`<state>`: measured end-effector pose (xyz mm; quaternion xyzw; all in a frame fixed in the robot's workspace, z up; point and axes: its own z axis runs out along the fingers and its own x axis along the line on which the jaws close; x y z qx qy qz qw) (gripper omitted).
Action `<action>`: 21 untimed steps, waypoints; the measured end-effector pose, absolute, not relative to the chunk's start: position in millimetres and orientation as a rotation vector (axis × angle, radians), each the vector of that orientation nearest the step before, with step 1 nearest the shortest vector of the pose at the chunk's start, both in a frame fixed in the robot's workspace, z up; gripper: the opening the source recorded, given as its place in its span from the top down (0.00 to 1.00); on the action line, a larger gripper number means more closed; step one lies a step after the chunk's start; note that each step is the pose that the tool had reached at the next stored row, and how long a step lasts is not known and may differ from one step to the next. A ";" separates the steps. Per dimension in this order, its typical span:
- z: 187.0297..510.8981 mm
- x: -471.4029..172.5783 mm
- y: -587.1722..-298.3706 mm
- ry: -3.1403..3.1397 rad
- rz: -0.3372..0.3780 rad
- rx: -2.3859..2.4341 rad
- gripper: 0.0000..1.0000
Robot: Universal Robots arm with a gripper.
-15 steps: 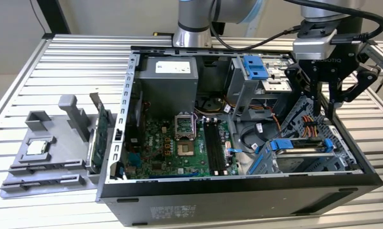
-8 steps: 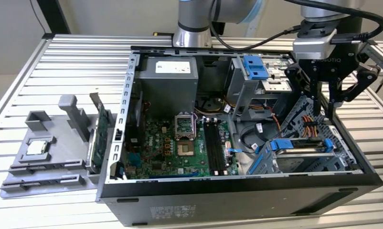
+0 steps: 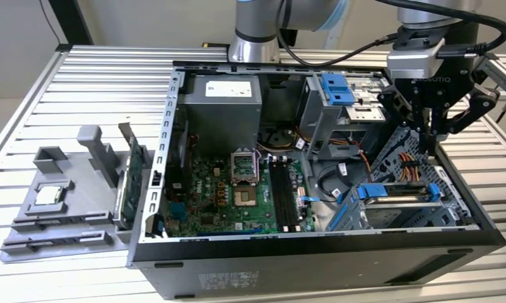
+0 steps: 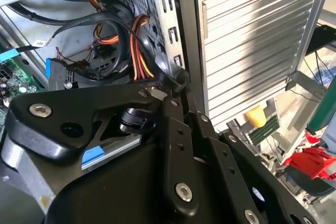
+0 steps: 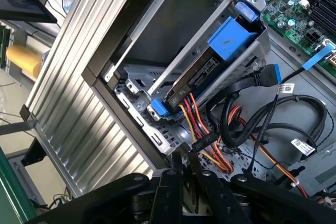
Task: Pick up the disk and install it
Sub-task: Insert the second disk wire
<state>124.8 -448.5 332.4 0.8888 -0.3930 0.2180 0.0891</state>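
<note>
Blue-railed disk (image 3: 395, 194) in bay, standing on edge

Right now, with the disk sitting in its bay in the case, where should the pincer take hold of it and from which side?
Probably across the two blue rails at the ends of the disk, coming down through the case's open side. The disk seems to stand on edge in its bay with the rail ends exposed, while the orange and red cables crowd the edge beside it.
</note>
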 end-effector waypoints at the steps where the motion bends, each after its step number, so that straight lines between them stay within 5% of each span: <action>1: 332.4 124.8 -448.5 -1.169 0.649 2.644 1.00; 21: 338.0 120.0 -450.7 -1.200 0.632 2.672 1.00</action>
